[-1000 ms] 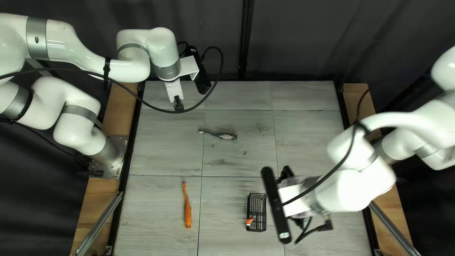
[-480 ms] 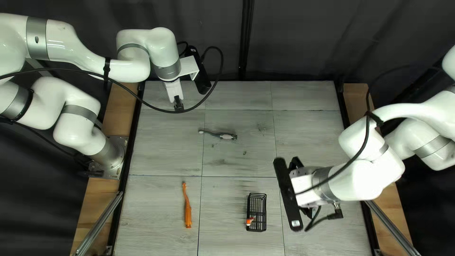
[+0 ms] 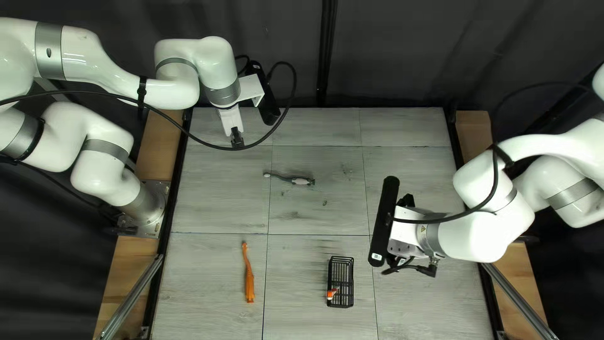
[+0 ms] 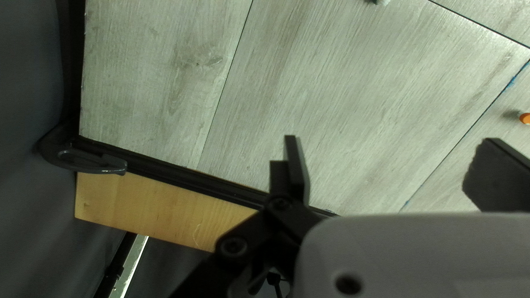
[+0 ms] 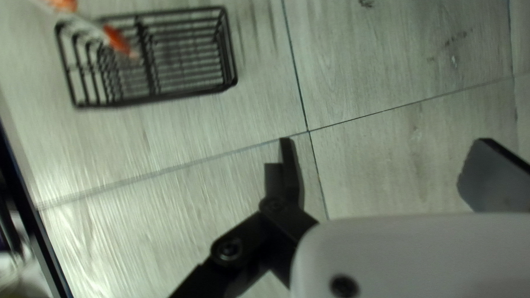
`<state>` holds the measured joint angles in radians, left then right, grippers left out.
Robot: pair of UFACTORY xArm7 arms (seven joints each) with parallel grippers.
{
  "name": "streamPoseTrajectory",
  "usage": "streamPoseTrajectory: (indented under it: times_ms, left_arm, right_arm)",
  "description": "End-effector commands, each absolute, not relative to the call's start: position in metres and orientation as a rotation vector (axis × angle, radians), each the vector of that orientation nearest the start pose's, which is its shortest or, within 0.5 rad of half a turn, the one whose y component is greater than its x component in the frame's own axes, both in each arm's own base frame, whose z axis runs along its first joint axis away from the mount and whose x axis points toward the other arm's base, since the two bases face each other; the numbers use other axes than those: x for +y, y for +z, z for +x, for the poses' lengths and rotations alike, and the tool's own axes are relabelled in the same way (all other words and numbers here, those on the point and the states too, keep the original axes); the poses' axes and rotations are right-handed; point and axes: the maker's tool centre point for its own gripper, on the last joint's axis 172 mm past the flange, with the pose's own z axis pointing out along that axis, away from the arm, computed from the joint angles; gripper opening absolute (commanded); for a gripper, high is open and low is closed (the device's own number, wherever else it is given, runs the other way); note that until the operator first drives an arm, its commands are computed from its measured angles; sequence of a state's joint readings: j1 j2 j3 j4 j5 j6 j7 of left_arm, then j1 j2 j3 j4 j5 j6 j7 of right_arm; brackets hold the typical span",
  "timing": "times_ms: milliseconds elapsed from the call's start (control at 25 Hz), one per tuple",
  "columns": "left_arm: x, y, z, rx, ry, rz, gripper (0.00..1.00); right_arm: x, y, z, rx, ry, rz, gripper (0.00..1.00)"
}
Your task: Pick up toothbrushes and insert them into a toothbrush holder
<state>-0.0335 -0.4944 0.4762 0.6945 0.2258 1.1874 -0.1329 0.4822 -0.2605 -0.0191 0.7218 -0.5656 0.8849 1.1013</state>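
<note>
In the top left view my left gripper (image 3: 236, 138) hangs over the far left of the table, and my right gripper (image 3: 406, 201) is raised to the right of the black wire holder (image 3: 349, 283). An orange-and-white toothbrush (image 3: 331, 293) stands in the holder's near part. An orange toothbrush (image 3: 249, 277) and a grey-white one (image 3: 296, 180) lie on the table. My left gripper (image 4: 395, 160) is open with nothing between its fingers; an orange tip (image 4: 525, 118) shows beyond them. My right gripper (image 5: 386, 165) is open and empty, with the holder (image 5: 149, 99) off to one side.
A black edge strip (image 4: 182, 172) and a wooden ledge (image 4: 160, 207) border the table near my left gripper. My left arm's cable (image 3: 189, 133) loops over the far left of the table. Behind the far edge hangs a dark curtain (image 3: 402, 50).
My right gripper has moved away from the holder, toward the right and the far side, turning as it went. My left arm, the holder and the toothbrushes have stayed put.
</note>
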Motion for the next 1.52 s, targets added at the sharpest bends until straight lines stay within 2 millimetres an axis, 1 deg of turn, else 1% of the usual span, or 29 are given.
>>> streamPoseTrajectory:
  times_ms: [40,200,280,320,400,480,520,560,640,720,760,800,840,880,920,960,1000,1080,1120,1160,1200,1240,1280,1320,1360,1400,1440,1480,1520]
  left_arm:
    - [0.16,0.205,0.291,-0.677,0.054,-3.084,1.0]
    - [0.16,0.205,0.291,-0.677,0.054,-3.084,1.0]
    - [0.16,0.205,0.291,-0.677,0.054,-3.084,1.0]
    - [0.16,0.205,0.291,-0.677,0.054,-3.084,1.0]
    - [0.16,0.205,0.291,-0.677,0.054,-3.084,1.0]
    - [0.16,0.205,0.291,-0.677,0.054,-3.084,1.0]
    - [0.16,0.205,0.291,-0.677,0.054,-3.084,1.0]
    - [0.16,0.205,0.291,-0.677,0.054,-3.084,1.0]
    - [0.16,0.205,0.291,-0.677,0.054,-3.084,1.0]
    - [0.16,0.205,0.291,-0.677,0.054,-3.084,1.0]
    - [0.16,0.205,0.291,-0.677,0.054,-3.084,1.0]
    - [0.16,0.205,0.291,-0.677,0.054,-3.084,1.0]
    - [0.16,0.205,0.291,-0.677,0.054,-3.084,1.0]
    - [0.16,0.205,0.291,-0.677,0.054,-3.084,1.0]
    - [0.16,0.205,0.291,-0.677,0.054,-3.084,1.0]
    - [0.16,0.205,0.291,-0.677,0.054,-3.084,1.0]
    - [0.16,0.205,0.291,-0.677,0.054,-3.084,1.0]
    - [0.16,0.205,0.291,-0.677,0.054,-3.084,1.0]
    - [0.16,0.205,0.291,-0.677,0.054,-3.084,1.0]
    - [0.16,0.205,0.291,-0.677,0.054,-3.084,1.0]
    - [0.16,0.205,0.291,-0.677,0.054,-3.084,1.0]
    - [0.16,0.205,0.291,-0.677,0.054,-3.084,1.0]
    - [0.16,0.205,0.291,-0.677,0.054,-3.084,1.0]
    - [0.16,0.205,0.291,-0.677,0.054,-3.084,1.0]
    - [0.16,0.205,0.291,-0.677,0.054,-3.084,1.0]
    - [0.16,0.205,0.291,-0.677,0.054,-3.084,1.0]
    - [0.16,0.205,0.291,-0.677,0.054,-3.084,1.0]
    - [0.16,0.205,0.291,-0.677,0.054,-3.084,1.0]
    - [0.16,0.205,0.291,-0.677,0.054,-3.084,1.0]
  right_arm:
    - [0.117,0.197,0.417,0.426,-0.607,-3.278,1.0]
    - [0.117,0.197,0.417,0.426,-0.607,-3.278,1.0]
    - [0.115,0.199,0.414,0.276,-0.617,-3.308,1.0]
    - [0.111,0.199,0.415,0.25,-0.617,-3.311,1.0]
    - [0.097,0.197,0.421,0.282,-0.628,-3.305,1.0]
    - [0.085,0.194,0.423,0.321,-0.642,-3.298,1.0]
    - [0.078,0.194,0.423,0.317,-0.659,-3.29,1.0]
    - [0.074,0.195,0.422,0.313,-0.669,-3.286,1.0]
    - [0.054,0.195,0.42,0.327,-0.694,-3.279,1.0]
    - [0.03,0.195,0.415,0.398,-0.711,-3.268,1.0]
    - [0.026,0.195,0.414,0.421,-0.714,-3.265,1.0]
    - [0.016,0.193,0.408,0.483,-0.709,-3.257,1.0]
    - [0.011,0.192,0.403,0.519,-0.703,-3.248,1.0]
    - [0.004,0.189,0.393,0.59,-0.686,-3.23,1.0]
    - [0.0,0.185,0.384,0.642,-0.672,-3.214,1.0]
    - [-0.002,0.184,0.379,0.675,-0.664,-3.203,1.0]
    - [-0.006,0.179,0.365,0.75,-0.638,-3.177,1.0]
    - [-0.008,0.174,0.344,0.856,-0.585,-3.148,1.0]
    - [-0.007,0.173,0.335,0.89,-0.554,-3.144,1.0]
    - [-0.006,0.173,0.331,0.907,-0.536,-3.142,1.0]
    - [0.003,0.17,0.319,0.915,-0.479,-3.153,1.0]
    - [0.007,0.169,0.315,0.912,-0.45,-3.161,1.0]
    - [0.026,0.166,0.303,0.85,-0.369,-3.198,1.0]
    - [0.039,0.165,0.296,0.808,-0.317,-3.222,1.0]
    - [0.044,0.164,0.293,0.786,-0.286,-3.235,1.0]
    - [0.063,0.162,0.284,0.738,-0.213,-3.267,1.0]
    - [0.068,0.161,0.282,0.716,-0.184,-3.28,1.0]
    - [0.084,0.159,0.281,0.67,-0.134,-3.302,1.0]
    - [0.096,0.157,0.28,0.635,-0.099,-3.317,1.0]
